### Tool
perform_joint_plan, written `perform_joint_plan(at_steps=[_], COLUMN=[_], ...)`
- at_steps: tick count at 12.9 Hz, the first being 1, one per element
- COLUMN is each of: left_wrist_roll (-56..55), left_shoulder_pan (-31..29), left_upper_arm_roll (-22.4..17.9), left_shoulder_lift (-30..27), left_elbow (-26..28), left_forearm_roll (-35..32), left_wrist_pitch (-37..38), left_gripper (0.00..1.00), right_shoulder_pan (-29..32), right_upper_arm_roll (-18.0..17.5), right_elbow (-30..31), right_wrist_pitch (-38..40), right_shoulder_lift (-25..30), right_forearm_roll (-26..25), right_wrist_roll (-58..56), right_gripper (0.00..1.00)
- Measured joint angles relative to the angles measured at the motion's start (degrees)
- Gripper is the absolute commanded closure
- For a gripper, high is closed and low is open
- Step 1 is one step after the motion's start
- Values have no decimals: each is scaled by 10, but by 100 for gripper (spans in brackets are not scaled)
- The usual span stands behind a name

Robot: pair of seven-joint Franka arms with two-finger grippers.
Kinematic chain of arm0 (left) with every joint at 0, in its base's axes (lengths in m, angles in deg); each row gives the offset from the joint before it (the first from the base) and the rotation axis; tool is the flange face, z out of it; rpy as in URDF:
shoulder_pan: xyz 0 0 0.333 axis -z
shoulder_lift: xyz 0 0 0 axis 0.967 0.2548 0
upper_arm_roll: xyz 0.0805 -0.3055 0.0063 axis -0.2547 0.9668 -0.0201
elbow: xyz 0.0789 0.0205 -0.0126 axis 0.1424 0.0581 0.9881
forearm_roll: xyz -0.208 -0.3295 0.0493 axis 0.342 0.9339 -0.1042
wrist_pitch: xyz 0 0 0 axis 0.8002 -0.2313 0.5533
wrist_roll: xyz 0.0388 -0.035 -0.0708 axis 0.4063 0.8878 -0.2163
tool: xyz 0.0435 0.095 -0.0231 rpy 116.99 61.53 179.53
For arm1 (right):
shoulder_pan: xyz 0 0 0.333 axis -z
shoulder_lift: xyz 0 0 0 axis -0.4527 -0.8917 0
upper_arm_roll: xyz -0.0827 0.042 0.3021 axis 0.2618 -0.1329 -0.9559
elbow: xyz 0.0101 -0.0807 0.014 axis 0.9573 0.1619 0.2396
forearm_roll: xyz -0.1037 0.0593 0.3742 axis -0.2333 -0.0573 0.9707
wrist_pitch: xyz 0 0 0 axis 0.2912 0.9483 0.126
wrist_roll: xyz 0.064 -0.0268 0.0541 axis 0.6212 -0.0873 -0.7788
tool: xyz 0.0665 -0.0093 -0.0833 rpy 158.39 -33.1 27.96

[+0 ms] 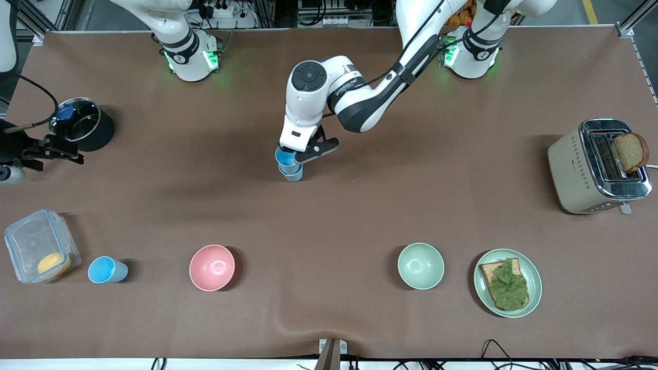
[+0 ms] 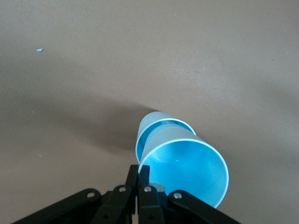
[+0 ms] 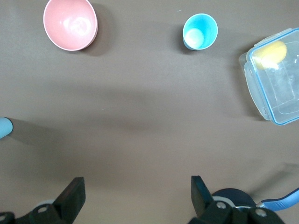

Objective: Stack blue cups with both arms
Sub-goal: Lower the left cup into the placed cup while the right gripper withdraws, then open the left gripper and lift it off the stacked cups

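- While the right arm waits at the left edge of the frame, the right claw (image 1: 54, 149) hangs with fingers spread wide and nothing between them, over the bench (image 1: 329, 216) just beside a dark pot with a glass lid (image 1: 82, 125) in the upper left.
- Lower left: clear lidded box (image 1: 41, 245) with something yellow inside. Just beside it a single blue cup (image 1: 106, 270) stands upright, mouth up, untouched. In the right wrist view the same cup (image 3: 200, 31) sits between the box (image 3: 273, 77) and the pink bowl (image 3: 70, 24).
- Pink bowl (image 1: 212, 267) lower centre-left, not part of the job.
- Centre, a bit above the middle: left claw (image 1: 297, 157) is clamped tight on the rim wall of a held blue cup (image 1: 284, 155), one finger inside and one outside by the look of the left wrist view, where the claw (image 2: 138, 186) pinches the rim of the held cup (image 2: 184, 170).
- Held cup is tilted, its base going into the standing blue cup (image 1: 293, 173) beneath. Not fully seated yet, I judge.
- Handling guess: thin light plastic, stiff enough but smooth and slippery; tips over easily, wall flexes if squeezed hard. Best hold is a rim pinch as here, or across the body near the top.
- Lower right: green bowl (image 1: 420, 265), then plate with sandwich (image 1: 508, 282).
- Right edge, upper: toaster with bread (image 1: 599, 165).
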Motion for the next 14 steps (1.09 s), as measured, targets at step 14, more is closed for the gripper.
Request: perform_joint_plan(at_steps=[14], left_wrist_roll=[301], left_shoulder_pan=[-207], left_upper_arm_roll=[-14], left_shoulder_lift=[-193], left_elbow=[-30], left_forearm_roll=[-48], left_wrist_pitch=[242], left_gripper=[0], right_shoulder_pan=[-42], right_upper_arm_roll=[-5], right_elbow=[-25], right_wrist_pitch=[-4], right_shoulder_lift=[0], right_forearm_roll=[-49], right_wrist_roll=[0], right_gripper=[0])
